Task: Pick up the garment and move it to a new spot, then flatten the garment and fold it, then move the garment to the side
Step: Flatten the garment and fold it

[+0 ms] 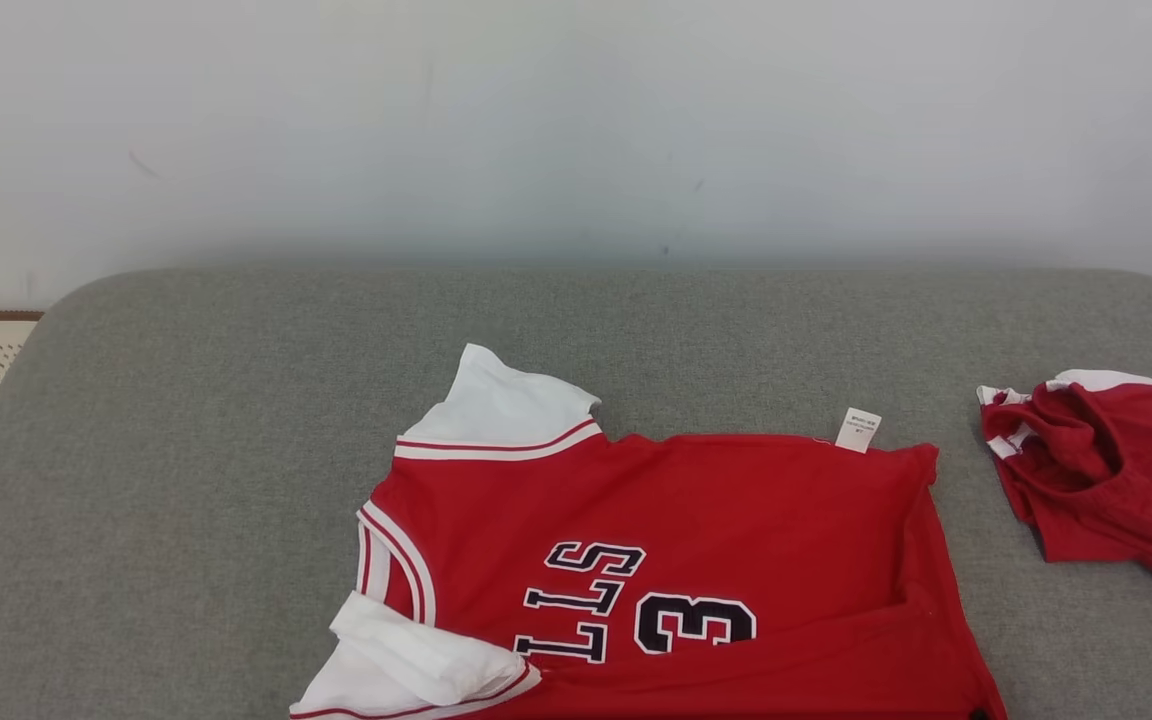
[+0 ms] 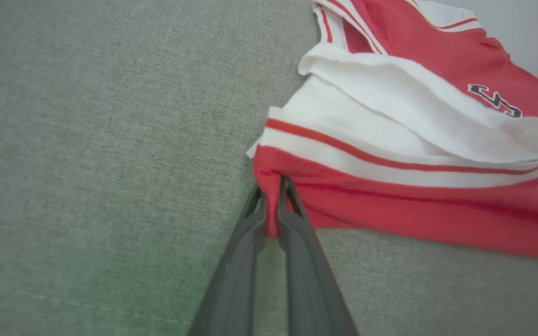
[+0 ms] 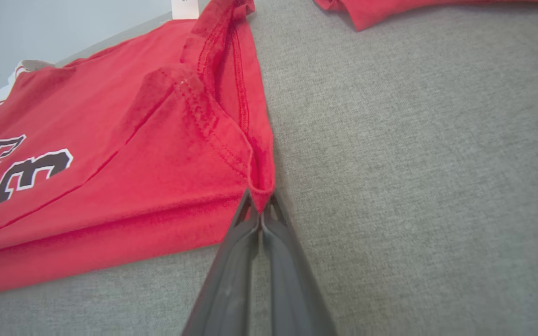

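1. The red jersey [image 1: 676, 560] lies mostly flat on the grey padded surface [image 1: 236, 400], collar end towards the robot's left and hem towards its right; its near edge runs off the bottom of the head view.
2. The left gripper [image 2: 272, 201] is closed tight on a pinch of red cloth at the near left corner, just below the white and red striped band [image 2: 390, 158].
3. The right gripper [image 3: 260, 205] is likewise clamped shut, holding the near right corner where the stitched hem [image 3: 213, 121] doubles over.
4. One grip at each near corner looks like straightening the near side, which is already folded over: drawing the two apart would pull the cloth taut between them.
5. The white sleeve [image 1: 406, 665] is rumpled back over the chest, and could end up trapped inside a further fold.
6. Beyond the jersey the padding is bare up to the wall [image 1: 576, 120], so there is room to carry the edge forward.
7. To the left the surface is open to its rounded edge; to the right a second red garment [image 1: 1106, 470] lies near the hem but apart from it, leaving less room there
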Available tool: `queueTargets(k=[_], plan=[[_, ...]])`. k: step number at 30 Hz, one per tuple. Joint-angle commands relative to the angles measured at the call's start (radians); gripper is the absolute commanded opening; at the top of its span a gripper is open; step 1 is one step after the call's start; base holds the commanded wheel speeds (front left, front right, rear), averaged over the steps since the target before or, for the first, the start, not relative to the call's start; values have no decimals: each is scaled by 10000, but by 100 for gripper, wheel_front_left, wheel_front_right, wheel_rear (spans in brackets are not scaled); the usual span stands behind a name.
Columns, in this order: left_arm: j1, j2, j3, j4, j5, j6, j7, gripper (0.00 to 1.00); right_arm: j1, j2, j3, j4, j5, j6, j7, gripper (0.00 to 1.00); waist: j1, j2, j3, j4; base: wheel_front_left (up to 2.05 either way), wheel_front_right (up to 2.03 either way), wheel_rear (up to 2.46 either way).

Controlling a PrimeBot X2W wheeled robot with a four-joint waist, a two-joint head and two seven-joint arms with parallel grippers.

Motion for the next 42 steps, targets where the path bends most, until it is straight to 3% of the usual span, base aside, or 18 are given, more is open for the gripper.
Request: queueTargets(k=[1,2,3,4,5,6,12,21,31,42], plan=[[177,153,170,136,91,45,-12,0,183,-137,-84,11,90,-19,-13,0,1,2,-1,9,0,0,0],[150,151,178,157,94,57,-12,0,199,-145,-107,31,105,-19,-13,0,1,2,14,7,0,0,0],[108,154,178,155,109,98,-12,0,194,-136,-179,78,117,-19,-13,47,1,2,31,6,0,0,0],[52,154,166,51,156,186,-12,27,145,-126,-244,76,108,-20,-15,100,1,2,57,3,0,0,0],[-16,156,158,-95,157,222,-13,81,46,-129,-391,11,78,-20,-15,100,1,2,97,7,0,0,0],[-97,153,150,-311,231,288,-13,100,-37,-142,-540,-94,2,-17,-15,100,1,2,147,16,0,0,0],[-753,89,36,-1810,818,572,-12,100,-828,-32,-1292,-811,-742,-16,-9,100,1,2,731,120,0,0,0],[-2661,95,-475,-1495,1282,256,-12,100,-2742,-207,-771,-593,-1115,-16,-9,100,1,2,1635,132,0,0,0],[-5620,101,-1180,561,1551,-210,-12,100,-4614,-386,-88,55,-985,-16,-10,100,1,2,2606,-25,0,0,0],[-9140,409,-1884,3811,1765,-598,241,100,-6233,-250,814,202,-782,-16,-9,100,1,2,3781,-768,0,0,0]])
